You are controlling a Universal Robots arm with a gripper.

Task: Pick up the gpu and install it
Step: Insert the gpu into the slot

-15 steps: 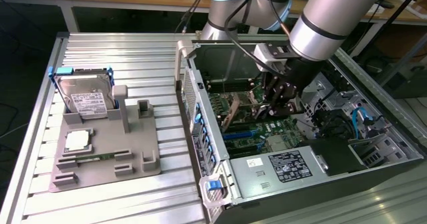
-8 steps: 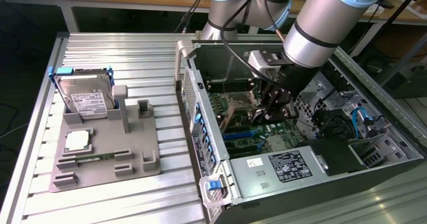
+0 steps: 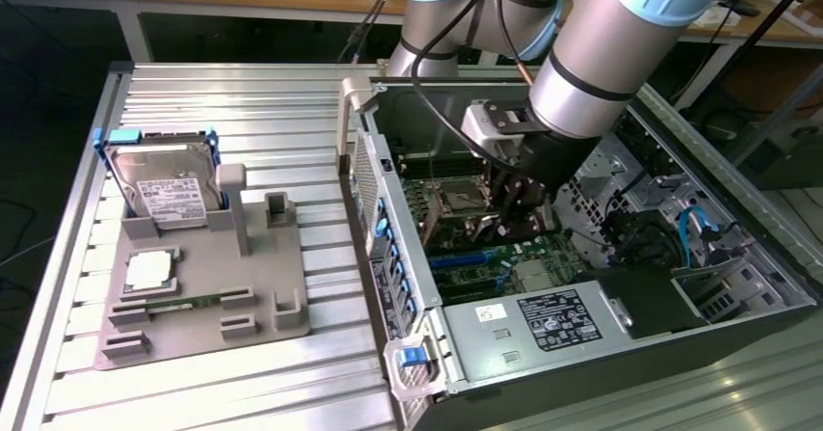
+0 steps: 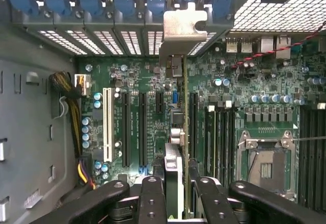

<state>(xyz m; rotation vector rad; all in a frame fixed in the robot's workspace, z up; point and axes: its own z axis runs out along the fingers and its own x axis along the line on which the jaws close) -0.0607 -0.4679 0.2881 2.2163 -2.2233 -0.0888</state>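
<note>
The gpu (image 4: 185,107) is seen edge-on in the wrist view, a thin dark board with a silver metal end bracket (image 4: 184,28). My gripper (image 4: 179,186) is shut on it, one black finger on each side of the card. The card hangs above the green motherboard (image 4: 137,76), between the black expansion slots (image 4: 126,127) and the memory slots, with its bracket at the case's rear slot openings. In the exterior view the gripper (image 3: 521,214) reaches down inside the open computer case (image 3: 385,257), with the gpu (image 3: 489,227) at its tip over the board.
A white slot (image 4: 107,124), the CPU socket (image 4: 265,158) and blue slot clips (image 4: 102,0) surround the card. The power supply (image 3: 553,320) fills the case's near end. Outside the case, a grey holder (image 3: 270,296) carries a hard drive (image 3: 165,185), a processor (image 3: 150,270) and a memory stick (image 3: 180,305).
</note>
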